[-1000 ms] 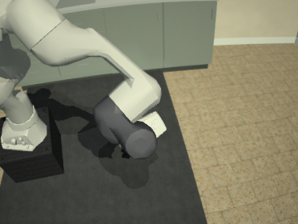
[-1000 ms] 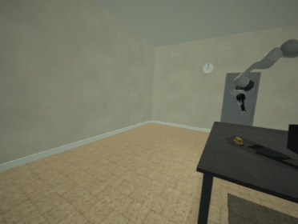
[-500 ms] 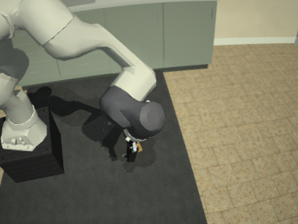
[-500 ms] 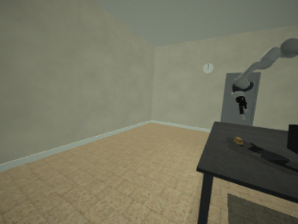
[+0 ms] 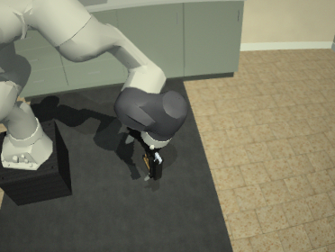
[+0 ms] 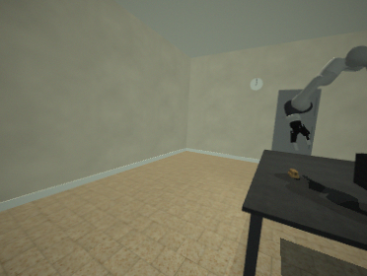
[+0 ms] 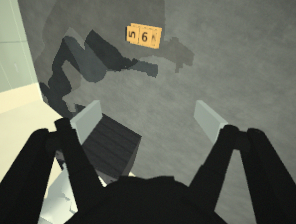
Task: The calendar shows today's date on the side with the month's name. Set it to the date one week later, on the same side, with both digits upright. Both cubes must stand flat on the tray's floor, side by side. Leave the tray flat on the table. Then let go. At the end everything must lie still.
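1. Wrist view is showing my pincer (image 7: pixel 150 117) standing spread wide with nothing between its pale fingers, hanging high above the dark bench (image 7: pixel 240 75); I judge it is open so it can drop around a cube.
2. Ahead of it the calendar (image 7: pixel 143 36) is lying on the bench, a small orange tray carrying two cubes side by side, reading what looks like 5 and 6 from this angle, with a blurred third panel beside them.
3. Exterior view is placing the calendar (image 6: pixel 294 172) well below the pincer (image 6: pixel 299 132), near the middle of the bench.
4. Nothing is gripped yet, so I judge the cubes are untouched and the descent is coming next.
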